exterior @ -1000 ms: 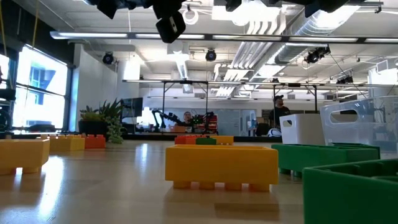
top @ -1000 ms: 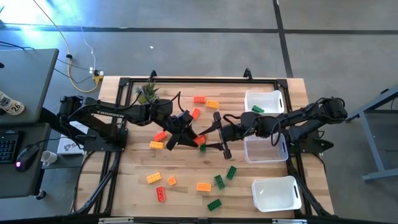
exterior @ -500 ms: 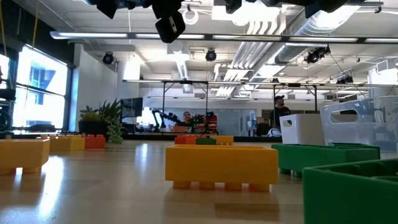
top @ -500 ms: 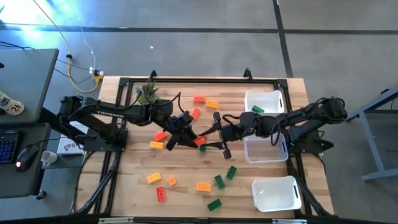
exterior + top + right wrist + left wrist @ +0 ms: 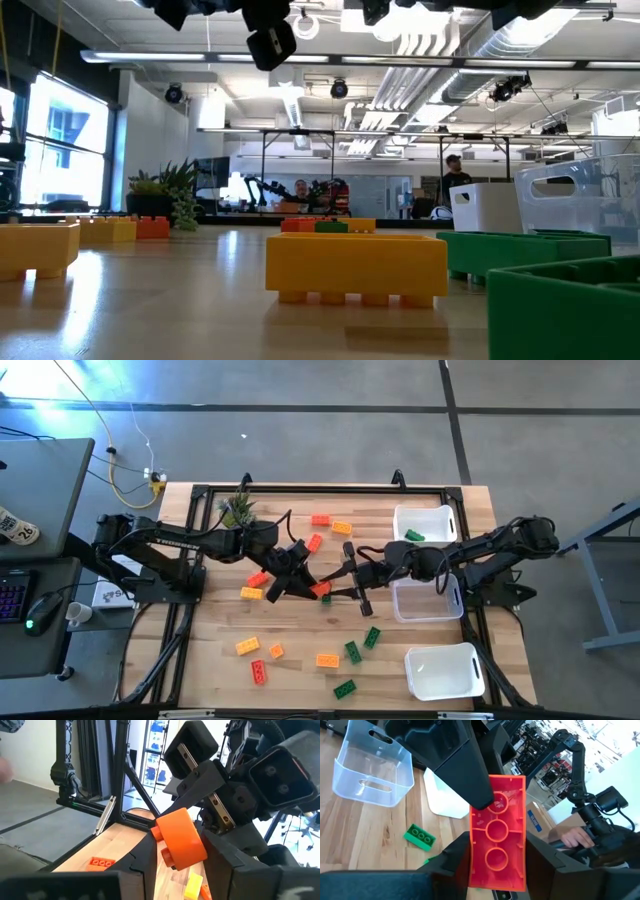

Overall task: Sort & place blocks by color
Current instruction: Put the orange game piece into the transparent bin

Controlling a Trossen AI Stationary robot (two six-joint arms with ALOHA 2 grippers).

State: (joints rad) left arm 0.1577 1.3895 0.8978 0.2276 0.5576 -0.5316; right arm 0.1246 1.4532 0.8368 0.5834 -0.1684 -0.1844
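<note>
Plant point(image 5: 238, 508): far-left part of the counter point(image 5: 420, 690), just beside the left arm.
Left claw point(image 5: 318, 582): mid-counter, raised; fingers point(image 5: 455, 862) closed on a red brick point(image 5: 498, 837) (studless underside faces its wrist camera).
Red brick in high view point(image 5: 323, 587): between the two claws, off the counter.
Right claw point(image 5: 338, 581): meets the left one at the same brick; fingers point(image 5: 145, 862) flank it and look closed on it, though contact is not certain.
Loose bricks point(image 5: 330, 660): yellow, red and green, scattered near and far.
Bins: two white, one clear between them, right edge; far bin point(image 5: 440, 515) holds a green brick point(image 5: 414, 536).
</note>
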